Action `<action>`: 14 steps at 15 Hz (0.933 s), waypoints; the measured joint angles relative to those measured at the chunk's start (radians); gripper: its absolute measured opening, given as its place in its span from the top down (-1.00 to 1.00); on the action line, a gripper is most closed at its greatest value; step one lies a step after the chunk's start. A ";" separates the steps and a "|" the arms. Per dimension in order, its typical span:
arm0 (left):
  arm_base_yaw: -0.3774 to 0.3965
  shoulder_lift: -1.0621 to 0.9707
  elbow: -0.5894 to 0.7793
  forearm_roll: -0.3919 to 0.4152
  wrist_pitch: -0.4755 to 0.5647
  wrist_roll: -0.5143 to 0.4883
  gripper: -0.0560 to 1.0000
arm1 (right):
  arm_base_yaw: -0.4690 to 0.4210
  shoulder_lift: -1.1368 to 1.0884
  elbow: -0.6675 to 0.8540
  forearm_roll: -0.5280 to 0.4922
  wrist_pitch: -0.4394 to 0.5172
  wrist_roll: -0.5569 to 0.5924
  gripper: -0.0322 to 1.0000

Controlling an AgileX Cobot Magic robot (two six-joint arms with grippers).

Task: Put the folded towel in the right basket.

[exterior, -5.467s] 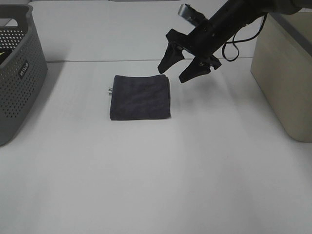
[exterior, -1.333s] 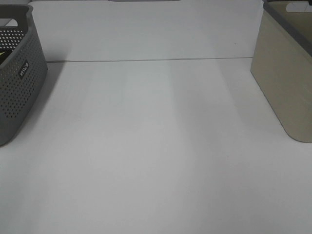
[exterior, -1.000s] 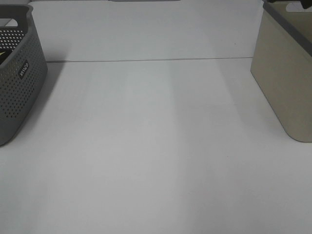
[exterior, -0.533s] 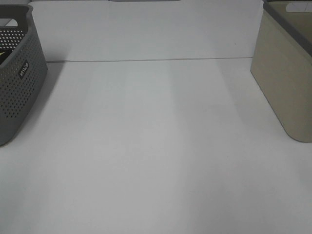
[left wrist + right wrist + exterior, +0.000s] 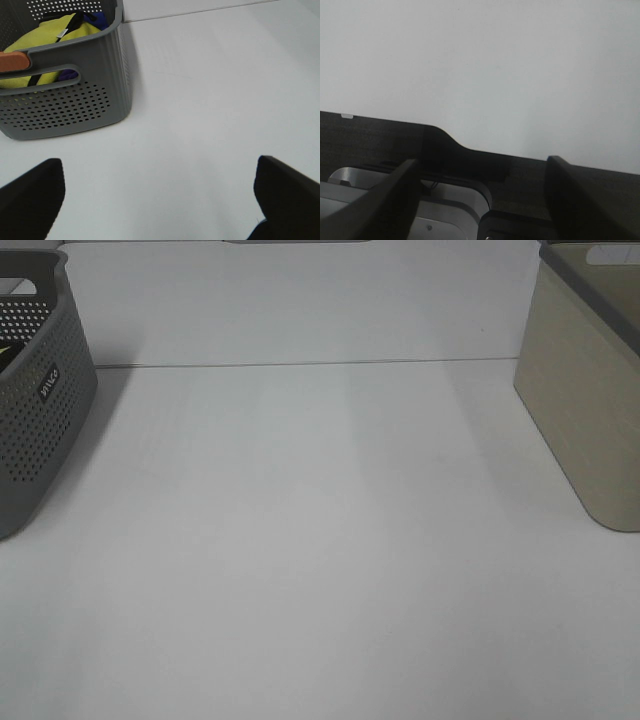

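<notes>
The folded towel is out of view in every frame. The beige right basket [image 5: 585, 410] stands at the table's right edge; its inside is hidden. Neither gripper shows in the exterior high view. In the left wrist view my left gripper [image 5: 157, 172] is open and empty over the bare white table [image 5: 200, 100]. In the right wrist view my right gripper [image 5: 481, 161] is open with nothing between its fingers. It faces the white table top and its edge, with dark floor beyond.
A grey perforated basket [image 5: 40, 410] stands at the left edge. The left wrist view shows it [image 5: 75, 105] holding yellow cloth [image 5: 55, 37] and other items. The white table [image 5: 320, 540] lies between the two baskets.
5.5 s ago a dark folded towel lay mid-table with the open right gripper beside it. Both are gone from the exterior high view. Nothing has changed in that view over the last 1.3 s.
</notes>
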 joint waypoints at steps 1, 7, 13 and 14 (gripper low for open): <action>0.000 0.000 0.000 0.000 0.000 0.000 -0.95 | 0.000 -0.094 0.033 0.000 0.001 -0.015 -0.35; 0.000 0.000 0.000 0.000 0.000 0.000 -0.95 | 0.000 -0.401 0.138 0.008 -0.129 -0.086 -0.35; 0.000 0.000 0.000 0.000 0.000 0.000 -0.95 | 0.000 -0.403 0.141 0.008 -0.141 -0.087 -0.35; 0.000 0.000 0.000 0.000 0.000 0.000 -0.95 | 0.000 -0.403 0.141 0.008 -0.144 -0.087 -0.35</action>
